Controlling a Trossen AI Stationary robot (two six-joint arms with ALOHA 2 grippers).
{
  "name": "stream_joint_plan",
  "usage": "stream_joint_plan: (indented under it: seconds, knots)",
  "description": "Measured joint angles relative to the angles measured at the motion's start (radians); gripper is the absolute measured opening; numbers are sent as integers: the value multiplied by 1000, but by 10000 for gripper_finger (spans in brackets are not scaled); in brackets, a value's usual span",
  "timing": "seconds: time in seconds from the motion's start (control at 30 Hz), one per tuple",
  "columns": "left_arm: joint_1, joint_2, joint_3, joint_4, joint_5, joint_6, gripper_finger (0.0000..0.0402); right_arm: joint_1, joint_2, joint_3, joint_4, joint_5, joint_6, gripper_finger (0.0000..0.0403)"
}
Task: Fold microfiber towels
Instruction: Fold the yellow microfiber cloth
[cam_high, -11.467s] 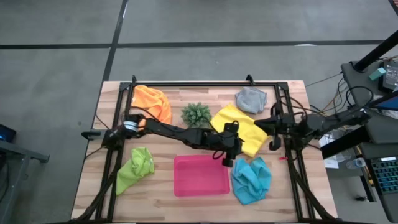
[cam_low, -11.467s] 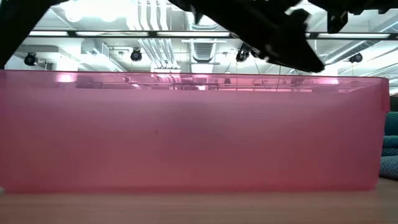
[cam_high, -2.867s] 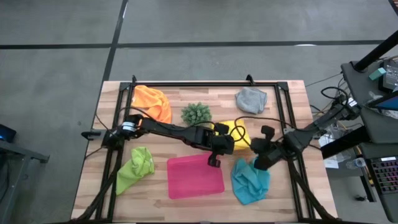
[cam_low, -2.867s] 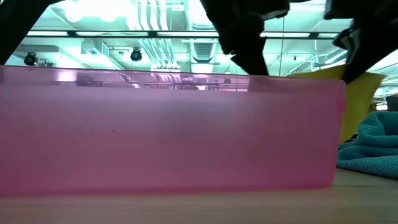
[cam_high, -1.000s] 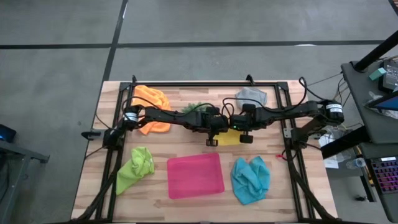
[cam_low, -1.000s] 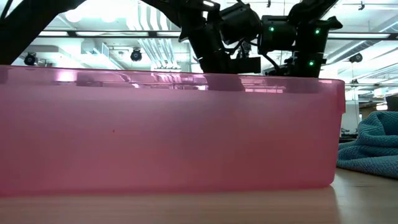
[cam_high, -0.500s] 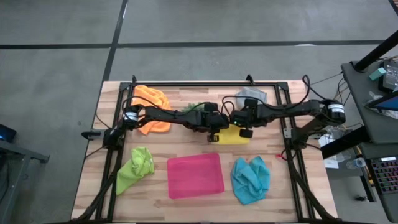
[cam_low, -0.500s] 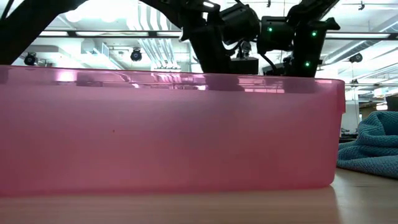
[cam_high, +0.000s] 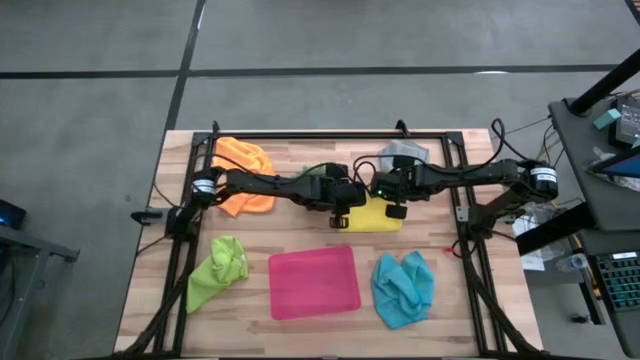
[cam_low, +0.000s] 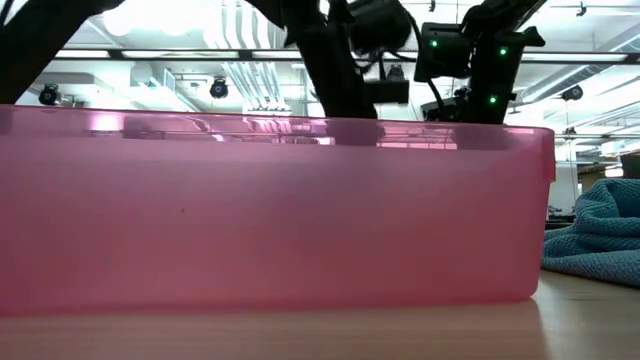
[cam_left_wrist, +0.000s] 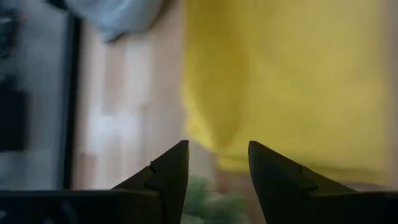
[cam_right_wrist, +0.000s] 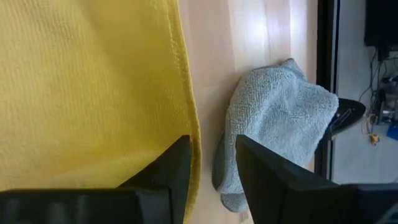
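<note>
The yellow towel (cam_high: 375, 214) lies flat on the table as a small rectangle between my two arms, behind the pink tray. My left gripper (cam_high: 341, 219) hovers open over its left edge, and nothing sits between its fingers (cam_left_wrist: 217, 147). My right gripper (cam_high: 396, 210) hovers open over the towel's right part, its fingers (cam_right_wrist: 212, 140) also holding nothing. The yellow towel (cam_left_wrist: 280, 74) fills much of both wrist views (cam_right_wrist: 87, 81). The orange (cam_high: 245, 165), grey (cam_high: 405, 152), lime green (cam_high: 218, 270) and light blue (cam_high: 403, 288) towels lie crumpled around it.
The pink tray (cam_high: 313, 281) sits near the table's front middle and fills the low view (cam_low: 270, 210). The green plant (cam_high: 315, 172) stands behind my left arm, mostly covered by it. A black frame (cam_high: 300, 135) runs along the table's far and side edges.
My left gripper has come down a little above the yellow towel. Less of the towel now shows flat on the table between the two arms.
</note>
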Motion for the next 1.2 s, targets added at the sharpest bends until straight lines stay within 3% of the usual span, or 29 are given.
stream_joint_plan:
  seconds: [0.13, 0.27, 0.43, 0.6, 0.7, 0.9, 1.2]
  knots:
    - [-8, -15, -6, 2, 193, -2, 145, 1, 2, 0, 14, -4, 10, 139]
    - [-22, -14, -7, 14, 206, -2, 135, -3, 6, -1, 41, 20, 11, 170]
    - [-33, -14, -20, 26, 206, -12, 130, -4, 5, -2, 33, 178, -6, 201]
    - [-35, -13, -44, 78, 206, -51, 129, -3, -25, 0, 14, 187, -13, 206]
    - [-35, -13, -73, 96, 206, -55, 129, 1, -66, 0, 12, 148, 22, 197]
    - [-40, -13, -84, 111, 206, -80, 129, 41, -167, -19, 48, -95, 166, 158]
    - [-45, -17, -83, 39, 206, -312, 129, 175, -257, -161, 180, -92, 344, 91]
